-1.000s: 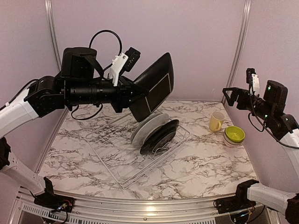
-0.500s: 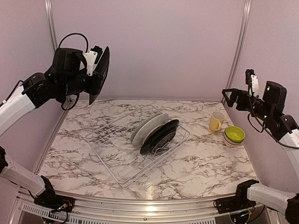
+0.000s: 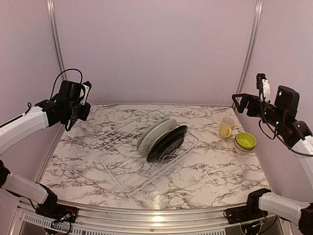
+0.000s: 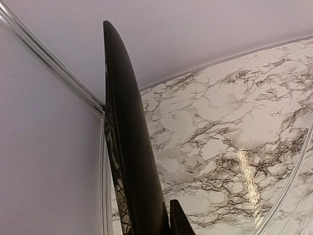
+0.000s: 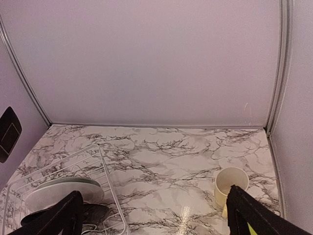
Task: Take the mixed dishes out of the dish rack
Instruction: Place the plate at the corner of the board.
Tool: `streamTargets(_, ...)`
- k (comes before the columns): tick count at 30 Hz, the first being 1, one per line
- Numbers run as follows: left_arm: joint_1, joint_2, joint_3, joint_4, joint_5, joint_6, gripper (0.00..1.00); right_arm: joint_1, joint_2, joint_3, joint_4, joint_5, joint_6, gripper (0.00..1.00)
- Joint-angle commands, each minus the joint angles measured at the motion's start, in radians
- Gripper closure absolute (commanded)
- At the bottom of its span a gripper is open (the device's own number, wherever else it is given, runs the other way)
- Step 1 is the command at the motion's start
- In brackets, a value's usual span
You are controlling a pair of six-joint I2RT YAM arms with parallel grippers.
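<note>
Our left gripper (image 3: 80, 104) clamps the black squarish plate (image 4: 128, 147) upright (upper left), table (image 4: 220, 137) lower right; right gripper (image 5: 154, 213) gapes.

The black squarish plate (image 4: 129, 147) runs off the left wrist view's bottom edge, and the stacked bowls (image 3: 240, 148) under the lime-green bowl (image 3: 245, 140) show only rims.

Lab robot cell: plain lilac walls (image 3: 156, 49), aluminium posts (image 3: 250, 49), marble-pattern table (image 3: 220, 171), bolted arms (image 3: 22, 127).
</note>
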Motion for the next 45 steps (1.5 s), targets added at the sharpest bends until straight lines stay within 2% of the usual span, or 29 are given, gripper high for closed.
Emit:
streamTargets(1,0.072,0.084,0.021,0.279,0.01,0.078,1.0,0.002,-0.02,0.005,0.002,-0.015,0.009,0.01)
streamTargets(6,0.109,0.217,0.015,0.393,-0.049,0.224,1.0,0.002,-0.046,0.004,-0.017,0.0,0.006,0.02)
streamTargets(16,0.158,0.432,0.077,0.426,-0.085,0.401,1.0,0.003,-0.067,0.004,-0.03,-0.005,0.016,0.01)
streamTargets(26,0.181,0.576,0.087,0.418,-0.06,0.414,1.0,0.002,-0.068,-0.007,-0.027,-0.015,0.028,0.02)
streamTargets(32,0.187,0.6,0.095,0.403,-0.05,0.37,1.0,0.003,-0.073,0.005,-0.047,-0.004,0.023,0.02)
streamTargets(37,0.206,0.587,0.076,0.378,0.07,0.303,0.88,0.003,-0.079,-0.003,-0.049,-0.008,0.038,0.02)
streamTargets(45,0.207,0.614,0.102,0.319,0.099,0.234,0.72,0.003,-0.099,-0.04,-0.031,-0.002,0.045,0.02)
